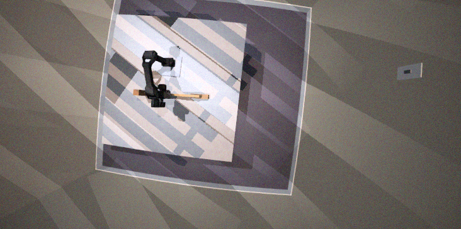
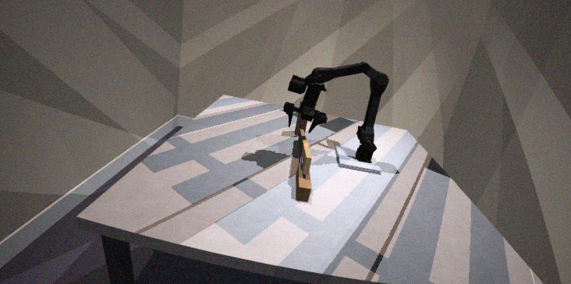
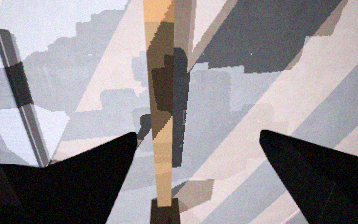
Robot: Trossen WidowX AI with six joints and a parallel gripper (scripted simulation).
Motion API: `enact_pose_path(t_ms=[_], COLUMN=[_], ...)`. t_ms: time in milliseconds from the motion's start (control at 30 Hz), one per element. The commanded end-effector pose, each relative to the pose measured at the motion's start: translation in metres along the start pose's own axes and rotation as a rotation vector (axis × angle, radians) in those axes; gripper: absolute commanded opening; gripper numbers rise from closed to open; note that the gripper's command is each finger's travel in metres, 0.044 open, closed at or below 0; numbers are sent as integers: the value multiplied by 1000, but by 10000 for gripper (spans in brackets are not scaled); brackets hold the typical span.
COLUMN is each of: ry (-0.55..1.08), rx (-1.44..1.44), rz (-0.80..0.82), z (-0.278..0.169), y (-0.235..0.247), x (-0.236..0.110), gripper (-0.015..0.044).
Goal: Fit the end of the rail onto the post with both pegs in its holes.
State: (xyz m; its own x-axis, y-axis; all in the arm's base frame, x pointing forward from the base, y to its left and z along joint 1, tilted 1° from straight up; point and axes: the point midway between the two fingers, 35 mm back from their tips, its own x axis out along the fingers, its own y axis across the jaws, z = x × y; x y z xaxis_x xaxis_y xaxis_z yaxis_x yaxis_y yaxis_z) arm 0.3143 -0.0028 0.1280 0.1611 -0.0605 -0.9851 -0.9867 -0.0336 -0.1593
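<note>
The light wooden rail [image 1: 187, 95] [image 2: 306, 156] [image 3: 164, 170] runs from the footboard block [image 1: 205, 97] [image 2: 303, 192] down toward the wooden post [image 1: 136, 92] [image 2: 301, 122]. Its far end sits at the block's bracket. Its near end is low by the post, seen as a gap-free line to a dark brown block at the bottom of the wrist view; touching cannot be told. The pegs are not clearly visible. My gripper [image 1: 159, 95] [image 2: 300, 128] [image 3: 197, 136] is open and empty, pointing down above the rail's near part. In the wrist view the rail passes between the fingertips, closer to the left one.
The arm's pale base plate [image 2: 359, 167] [image 3: 27, 130] stands beside the rail, on the left in the wrist view. The striped table [image 1: 209, 50] [image 2: 247, 218] carries the parts, with its edge beyond the footboard block. Strong shadows cross it.
</note>
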Motion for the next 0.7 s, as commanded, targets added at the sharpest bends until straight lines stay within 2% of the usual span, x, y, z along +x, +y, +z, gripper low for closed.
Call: enact_pose_path(t_ms=[0, 300, 667], ry=[-50, -50, -50], rx=[51, 51, 51], rz=[139, 139, 139], z=[-23, -24, -23], y=[23, 23, 24], x=[6, 7, 25], gripper=[440, 440, 440])
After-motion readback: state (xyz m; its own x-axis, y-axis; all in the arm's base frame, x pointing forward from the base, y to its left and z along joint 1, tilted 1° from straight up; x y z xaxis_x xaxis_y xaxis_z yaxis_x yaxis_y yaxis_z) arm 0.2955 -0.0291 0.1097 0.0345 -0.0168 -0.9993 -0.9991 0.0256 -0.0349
